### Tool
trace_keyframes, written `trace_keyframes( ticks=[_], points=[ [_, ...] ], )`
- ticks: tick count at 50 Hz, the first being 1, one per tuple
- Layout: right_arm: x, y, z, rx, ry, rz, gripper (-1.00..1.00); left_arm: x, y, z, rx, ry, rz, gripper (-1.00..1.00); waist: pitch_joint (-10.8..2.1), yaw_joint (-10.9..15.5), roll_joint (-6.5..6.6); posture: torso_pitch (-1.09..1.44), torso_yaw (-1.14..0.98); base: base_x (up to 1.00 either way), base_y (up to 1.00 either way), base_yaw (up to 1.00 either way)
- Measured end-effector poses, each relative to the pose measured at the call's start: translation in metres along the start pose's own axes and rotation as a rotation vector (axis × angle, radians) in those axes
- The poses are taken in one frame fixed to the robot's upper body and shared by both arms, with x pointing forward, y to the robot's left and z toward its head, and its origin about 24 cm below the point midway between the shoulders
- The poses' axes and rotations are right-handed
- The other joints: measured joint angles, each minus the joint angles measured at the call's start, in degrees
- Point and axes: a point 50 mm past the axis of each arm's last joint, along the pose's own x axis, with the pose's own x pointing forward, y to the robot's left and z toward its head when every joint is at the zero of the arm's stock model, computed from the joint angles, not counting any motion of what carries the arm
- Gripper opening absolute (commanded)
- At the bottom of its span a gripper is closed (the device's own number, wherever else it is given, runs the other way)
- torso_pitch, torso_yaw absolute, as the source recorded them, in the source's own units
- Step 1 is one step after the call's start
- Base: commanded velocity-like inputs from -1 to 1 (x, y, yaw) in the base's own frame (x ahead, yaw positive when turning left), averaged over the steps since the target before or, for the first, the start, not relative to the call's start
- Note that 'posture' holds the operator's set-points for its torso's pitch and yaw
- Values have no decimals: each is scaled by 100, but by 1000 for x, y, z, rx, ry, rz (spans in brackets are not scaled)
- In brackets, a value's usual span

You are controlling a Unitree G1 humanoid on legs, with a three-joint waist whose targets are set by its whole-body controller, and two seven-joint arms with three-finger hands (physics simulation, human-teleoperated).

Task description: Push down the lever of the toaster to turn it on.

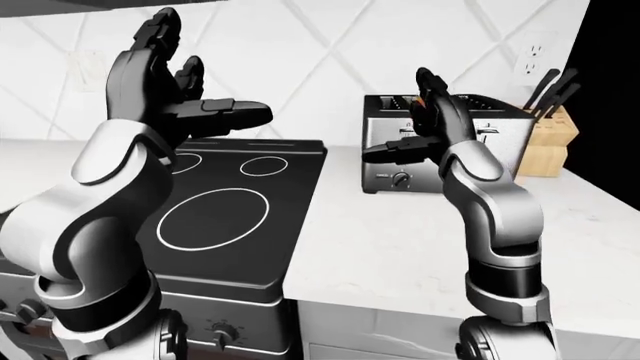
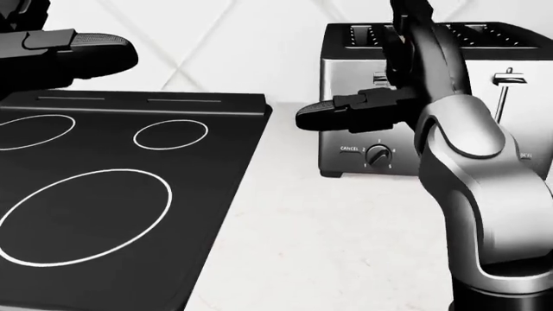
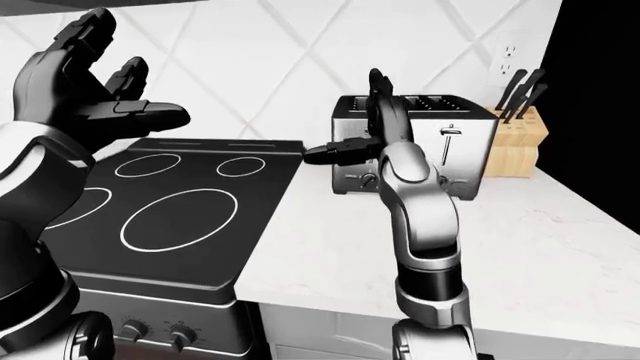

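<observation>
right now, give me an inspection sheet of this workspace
surface: white counter, black cooktop on the view's left.
job's things: toaster upright; one lever visible, raised; the other hidden by the arm.
clutter: knife block right of the toaster.
grippers: right hand open before the toaster; left hand open, raised over the cooktop.
cables: nothing seen.
surroundings: tiled wall, outlet.

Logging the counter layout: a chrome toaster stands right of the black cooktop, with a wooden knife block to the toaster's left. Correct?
Not quite. In the right-eye view the knife block stands to the right of the toaster, not its left. The rest holds: the chrome toaster sits right of the black cooktop.
</observation>
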Motion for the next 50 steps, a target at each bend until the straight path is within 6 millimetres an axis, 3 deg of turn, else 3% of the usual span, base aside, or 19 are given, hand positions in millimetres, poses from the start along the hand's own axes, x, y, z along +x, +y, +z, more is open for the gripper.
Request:
trace_keyframes(
  ticks=[28, 50],
  points=[
    [6, -3, -9, 1, 21, -12, 100, -1, 0, 2, -4, -5, -1, 100, 6, -26, 24, -50, 0, 0, 0, 0],
    [31, -6, -24, 0, 82, -31, 100, 0, 0, 2, -8, -8, 0, 100, -2, -28, 34, -50, 0, 0, 0, 0]
  ],
)
